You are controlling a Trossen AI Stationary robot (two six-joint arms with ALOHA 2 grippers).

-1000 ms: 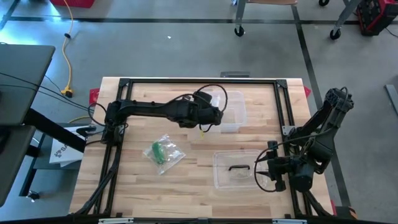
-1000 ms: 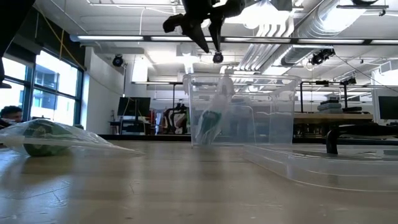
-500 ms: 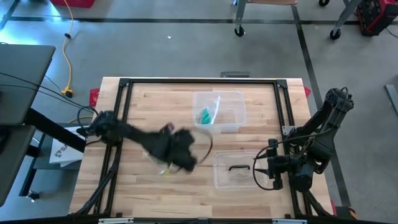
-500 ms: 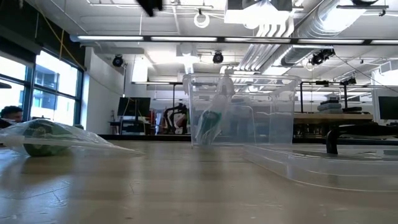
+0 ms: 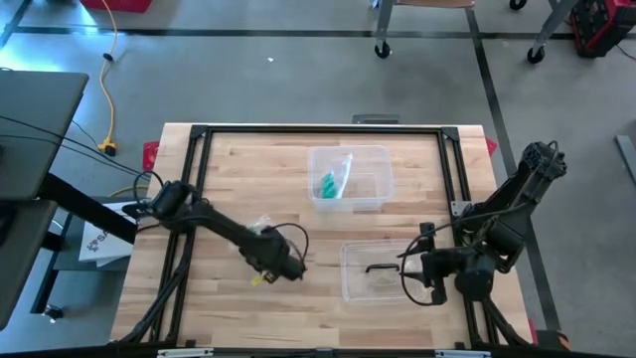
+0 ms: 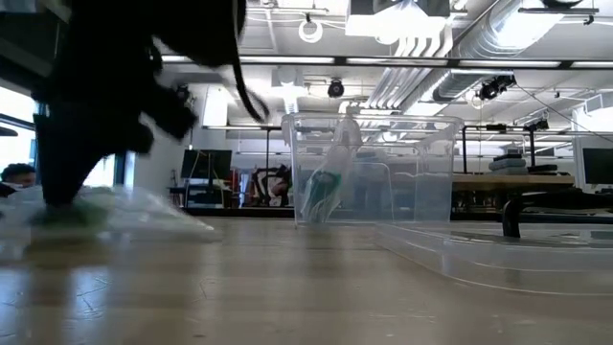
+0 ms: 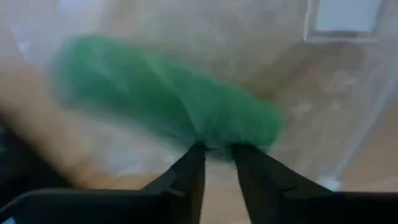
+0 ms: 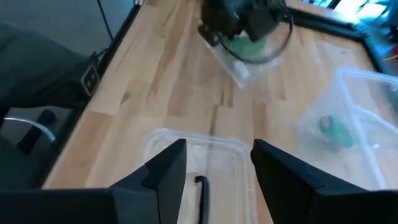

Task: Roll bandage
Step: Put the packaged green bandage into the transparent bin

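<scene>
Left of centre in the high view, the left gripper (image 5: 260,270) is down on the wooden surface (image 5: 219,303) over the bagged green bandage (image 7: 168,102). Seen from the left wrist, its two dark fingers (image 7: 189,174) stand close together with only a narrow gap, their tips right at the edge of the green roll in its clear wrapper — whether they actually pinch the plastic cannot be told. At the left of the low view the arm's dark bulk covers only a small part of the bag, whose clear edge spreads flat on the surface.

Toward the lower right of the high view, the right gripper (image 5: 410,278) hangs at the right edge of the clear lid (image 5: 363,270), which lies flat with its dark handle (image 5: 378,268) upward. From the right wrist its fingers (image 8: 165,168) are spread apart, nothing between them but the lid below.

Upper centre of the high view — well apart from both grippers — stands a clear plastic bin (image 5: 373,179) holding a second bagged green bandage (image 5: 330,182), leaning upright against its wall in the low view.
</scene>
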